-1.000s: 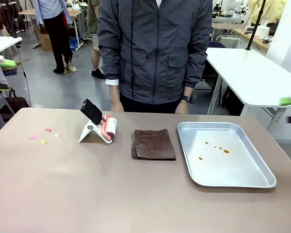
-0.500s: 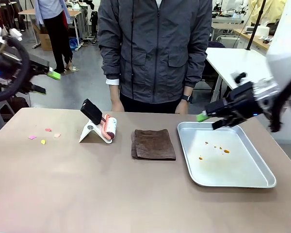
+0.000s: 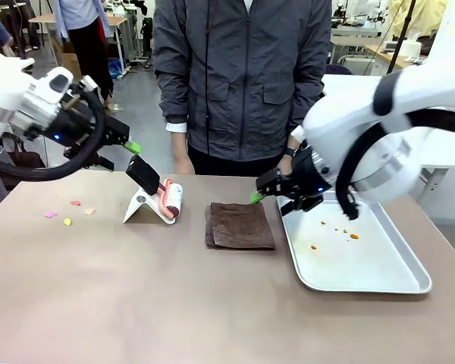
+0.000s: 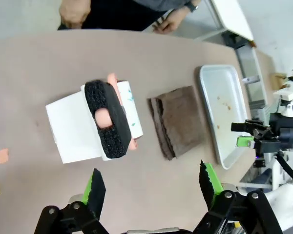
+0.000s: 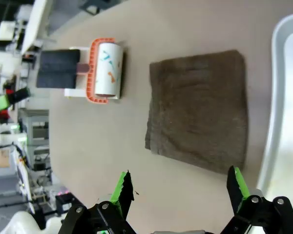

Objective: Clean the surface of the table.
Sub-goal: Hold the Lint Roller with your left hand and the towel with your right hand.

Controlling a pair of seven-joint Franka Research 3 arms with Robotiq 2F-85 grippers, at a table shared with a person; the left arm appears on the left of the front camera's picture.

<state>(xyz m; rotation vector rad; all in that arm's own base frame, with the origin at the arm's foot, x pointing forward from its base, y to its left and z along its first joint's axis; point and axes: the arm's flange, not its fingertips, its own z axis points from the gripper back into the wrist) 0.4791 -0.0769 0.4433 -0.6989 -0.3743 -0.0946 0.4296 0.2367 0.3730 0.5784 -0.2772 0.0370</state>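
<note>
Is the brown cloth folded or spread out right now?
Folded. The brown cloth lies as a compact rectangle on the table, and the left wrist view shows stacked layers along one edge.

table [image 3: 174, 303] near half free, roller [image 3: 171, 201], cloth [image 3: 239, 225], tray [image 3: 379, 262] beyond

Right gripper [image 5: 178, 178]: fingers wide apart, green pads, nothing between them.
Table [image 5: 97, 141]: brownish-taupe top.
Cloth [image 5: 198, 109]: brown, folded, lying flat just beside the tray.
Lint roller [image 5: 106, 70]: orange frame, black handle, white stand; apart from the cloth.
Tray [image 5: 278, 97]: silver rim at right edge.
</note>
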